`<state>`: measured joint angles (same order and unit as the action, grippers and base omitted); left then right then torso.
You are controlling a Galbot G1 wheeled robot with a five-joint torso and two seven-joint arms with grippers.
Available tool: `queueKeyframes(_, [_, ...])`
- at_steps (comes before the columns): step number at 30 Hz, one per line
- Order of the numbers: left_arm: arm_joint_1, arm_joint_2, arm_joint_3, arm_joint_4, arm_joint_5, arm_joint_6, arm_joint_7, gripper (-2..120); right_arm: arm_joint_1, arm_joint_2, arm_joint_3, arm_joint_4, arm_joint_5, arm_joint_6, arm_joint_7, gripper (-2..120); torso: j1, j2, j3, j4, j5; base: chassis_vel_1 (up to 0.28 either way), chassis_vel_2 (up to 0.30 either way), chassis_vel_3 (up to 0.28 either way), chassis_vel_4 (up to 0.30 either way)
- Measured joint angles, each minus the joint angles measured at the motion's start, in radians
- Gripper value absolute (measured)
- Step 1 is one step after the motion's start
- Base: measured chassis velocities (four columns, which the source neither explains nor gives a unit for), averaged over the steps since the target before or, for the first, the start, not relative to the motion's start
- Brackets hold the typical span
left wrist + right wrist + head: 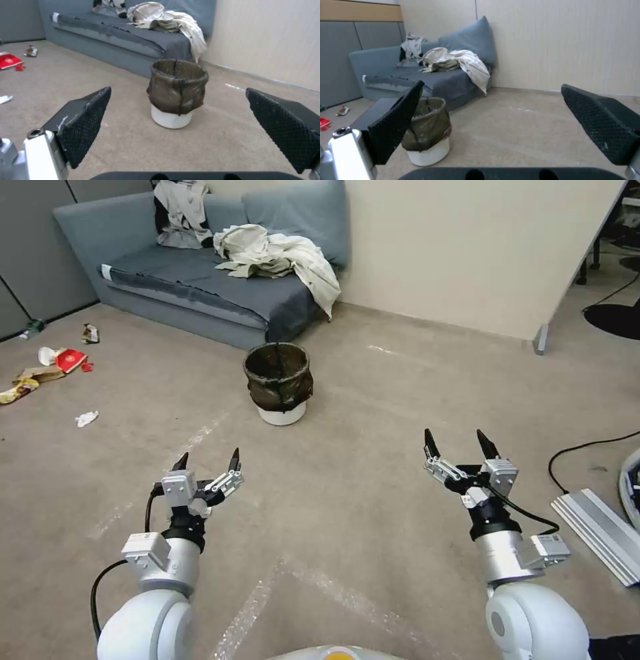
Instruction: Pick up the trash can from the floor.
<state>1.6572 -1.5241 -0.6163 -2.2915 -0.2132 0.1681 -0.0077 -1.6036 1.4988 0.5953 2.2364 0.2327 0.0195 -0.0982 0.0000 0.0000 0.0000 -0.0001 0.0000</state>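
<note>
trash can [279,377] upright on floor [373,400] — left gripper [208,461], right gripper [460,443] both spread, well short.

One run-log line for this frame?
trash can: upright on floor, ungrasped | left gripper: open, short of it | right gripper: open, apart

A staged lounge corner inside an office or lab: a grey sofa [200,280] heaped with clothes [280,257] stands on carpet (partition panels [40,253] behind), beside aluminium rails [600,533] and cables [587,447].
</note>
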Motion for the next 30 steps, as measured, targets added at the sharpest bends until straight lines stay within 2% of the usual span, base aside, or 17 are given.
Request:
queueKeyframes(12, [0.005,0.001,0.001,0.003,0.003,-0.017,-0.012,100,-0.005,0.003,0.001,-0.006,0.005,0.033,-0.023,100,0.0,0.0,0.0,0.0001,0.0,0.0,0.0,0.0,0.0])
queueKeyframes(20, [0.005,0.003,0.001,0.006,0.019,-0.021,-0.028,100,-0.004,0.007,0.002,-0.035,0.032,0.067,-0.09,100,0.0,0.0,0.0,0.0,0.0,0.0,0.0,0.0,0.0])
queueKeyframes(30, [0.002,0.006,-0.001,0.008,0.023,-0.021,-0.029,100,-0.001,0.009,0.0,-0.041,0.039,0.073,-0.098,100,0.0,0.0,0.0,0.0,0.0,-0.02,0.012,0.014,-0.019])
